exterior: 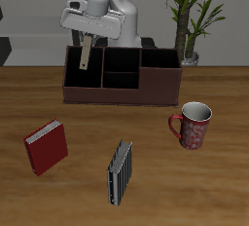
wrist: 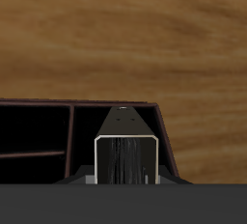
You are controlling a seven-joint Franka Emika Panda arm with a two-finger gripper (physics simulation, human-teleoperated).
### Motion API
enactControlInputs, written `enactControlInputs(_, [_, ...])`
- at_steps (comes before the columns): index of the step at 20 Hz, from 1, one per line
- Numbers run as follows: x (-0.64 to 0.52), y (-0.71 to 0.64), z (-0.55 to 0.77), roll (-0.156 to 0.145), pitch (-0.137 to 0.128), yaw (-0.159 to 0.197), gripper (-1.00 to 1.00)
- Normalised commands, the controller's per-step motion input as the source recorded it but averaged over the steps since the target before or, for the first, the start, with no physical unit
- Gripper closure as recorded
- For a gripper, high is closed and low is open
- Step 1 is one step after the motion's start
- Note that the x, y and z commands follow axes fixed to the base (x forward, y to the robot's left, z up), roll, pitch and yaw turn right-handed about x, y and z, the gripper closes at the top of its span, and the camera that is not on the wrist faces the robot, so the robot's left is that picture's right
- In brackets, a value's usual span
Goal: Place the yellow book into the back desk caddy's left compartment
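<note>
My gripper is shut on the yellow book, a thin tan book that hangs upright from the fingers. It hangs over the left compartment of the back desk caddy, with its lower end about level with the rim. In the wrist view the book shows end-on, with grey page edges, over the caddy's end section. I cannot tell whether the book touches the caddy.
A red book and a dark grey striped book lie nearer the table's front edge. A red patterned mug stands in front of the caddy's other end. A potted plant stands behind the caddy.
</note>
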Motion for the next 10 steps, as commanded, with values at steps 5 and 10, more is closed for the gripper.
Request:
enactControlInputs(5, [0.01, 0.02, -0.16, 0.004, 0.028, -0.021, 1.0])
enactControlInputs(10, [-0.02, 0.0, -0.17, 0.009, 0.024, -0.009, 1.0])
